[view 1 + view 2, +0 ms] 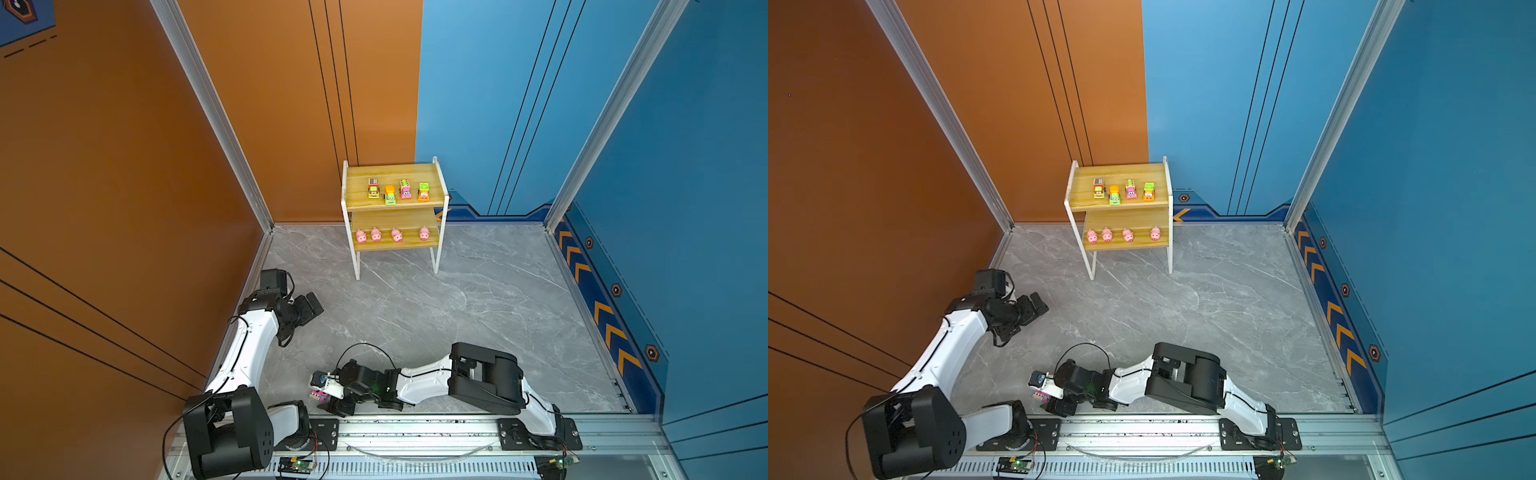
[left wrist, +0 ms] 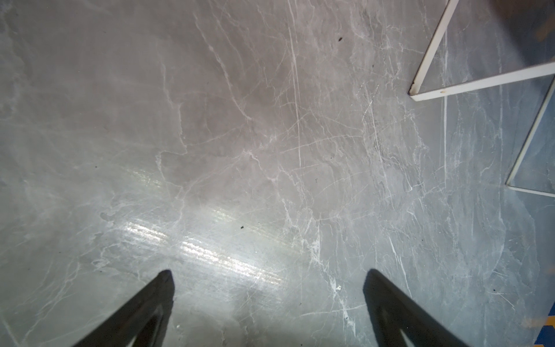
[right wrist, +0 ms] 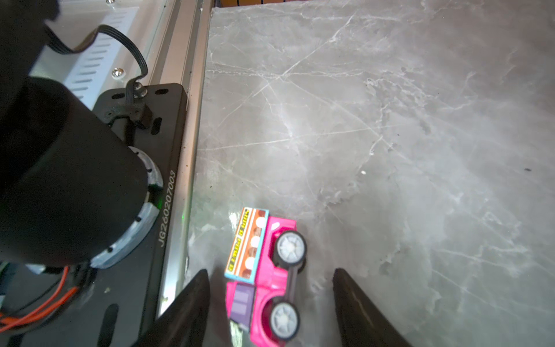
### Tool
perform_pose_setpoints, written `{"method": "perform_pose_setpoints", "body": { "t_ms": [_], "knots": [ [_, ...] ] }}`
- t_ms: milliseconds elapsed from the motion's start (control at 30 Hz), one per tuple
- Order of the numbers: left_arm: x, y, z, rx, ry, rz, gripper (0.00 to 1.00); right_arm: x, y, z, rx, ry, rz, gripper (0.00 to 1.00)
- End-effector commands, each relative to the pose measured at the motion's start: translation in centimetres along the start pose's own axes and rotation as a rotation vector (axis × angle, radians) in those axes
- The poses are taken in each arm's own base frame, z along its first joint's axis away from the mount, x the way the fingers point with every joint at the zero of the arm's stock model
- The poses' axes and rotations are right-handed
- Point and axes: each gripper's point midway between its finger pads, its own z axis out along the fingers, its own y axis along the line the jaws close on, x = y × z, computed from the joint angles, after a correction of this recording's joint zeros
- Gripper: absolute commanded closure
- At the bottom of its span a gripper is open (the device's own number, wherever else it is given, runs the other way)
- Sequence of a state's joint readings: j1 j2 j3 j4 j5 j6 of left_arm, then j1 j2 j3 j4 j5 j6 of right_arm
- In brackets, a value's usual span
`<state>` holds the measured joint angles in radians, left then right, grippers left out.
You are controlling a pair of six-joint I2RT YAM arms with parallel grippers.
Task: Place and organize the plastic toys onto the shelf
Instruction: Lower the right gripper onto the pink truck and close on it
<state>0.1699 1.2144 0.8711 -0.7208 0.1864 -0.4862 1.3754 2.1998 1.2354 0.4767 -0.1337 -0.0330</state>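
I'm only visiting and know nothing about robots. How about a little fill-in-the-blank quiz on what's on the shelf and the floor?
1. The top board of the shelf holds ___ toy cars.
2. The four pigs stand on the ___ board.
3. The only toy on the floor is a ___ car, between the open fingers of the right gripper.
4. The left gripper, open above bare floor, holds ___.

Missing words: four; lower; pink; nothing.

I read "JG260207003" printed on the black base plate [image 3: 167,207]; the yellow lettering on the pink truck [image 3: 264,270] was illegible to me.
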Motion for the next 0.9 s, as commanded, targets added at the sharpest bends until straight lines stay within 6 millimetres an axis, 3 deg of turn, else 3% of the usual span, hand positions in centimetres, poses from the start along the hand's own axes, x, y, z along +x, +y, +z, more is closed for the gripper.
{"method": "perform_pose_setpoints", "body": {
  "t_ms": [0, 233, 500, 533, 633, 867],
  "knots": [
    [0.0, -0.1, -0.2, 0.025, -0.006, 0.005, 0.00, 0.7, -0.1, 0.6, 0.005, 0.034, 0.001, 0.45],
    [-0.1, -0.2, -0.5, 0.033, -0.016, 0.005, 0.00, 0.4, -1.7, -0.6, 0.057, -0.001, 0.041, 0.63],
    [0.0, -0.5, -0.8, 0.042, -0.029, 0.018, 0.00, -1.2, -4.6, -3.9, 0.114, -0.106, 0.156, 0.67],
    [0.1, -0.6, -0.8, 0.043, -0.028, 0.022, 0.00, -2.3, -4.9, -4.8, 0.117, -0.133, 0.163, 0.67],
    [0.1, -0.7, -0.8, 0.044, -0.028, 0.025, 0.00, -2.3, -5.0, -5.2, 0.124, -0.134, 0.162, 0.59],
    [0.2, -0.8, -0.8, 0.050, -0.025, 0.027, 0.00, -1.6, -3.6, -4.5, 0.132, -0.097, 0.062, 0.27]
  ]
}}
